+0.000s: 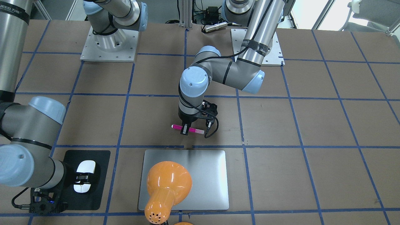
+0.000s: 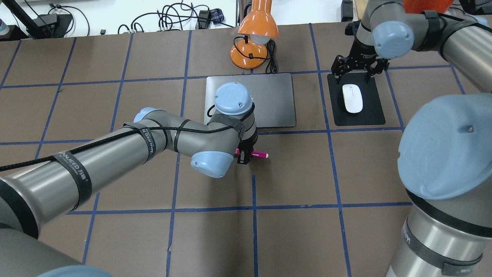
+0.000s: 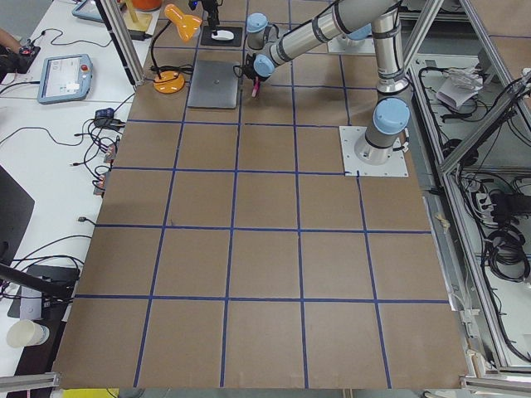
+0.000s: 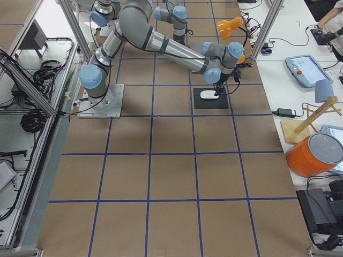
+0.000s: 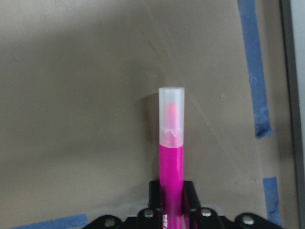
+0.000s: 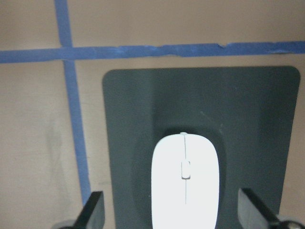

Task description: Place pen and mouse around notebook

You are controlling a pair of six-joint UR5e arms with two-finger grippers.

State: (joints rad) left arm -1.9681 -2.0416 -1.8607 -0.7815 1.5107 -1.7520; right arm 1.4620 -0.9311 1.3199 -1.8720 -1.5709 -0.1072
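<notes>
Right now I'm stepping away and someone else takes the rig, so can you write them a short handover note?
Left gripper: shut on the pen, just on the robot's side of the notebook.
Right gripper: open above the mouse, not gripping it.
The mouse lies on the black pad, to the robot's right of the notebook.
Done: pen grasped.
Left: set the pen by the notebook and release it.

Six views: four fixed, two wrist-mounted.
The notebook [image 1: 209,181] is seen from opposite sides, front and overhead; wrist views are held close, downward.
</notes>
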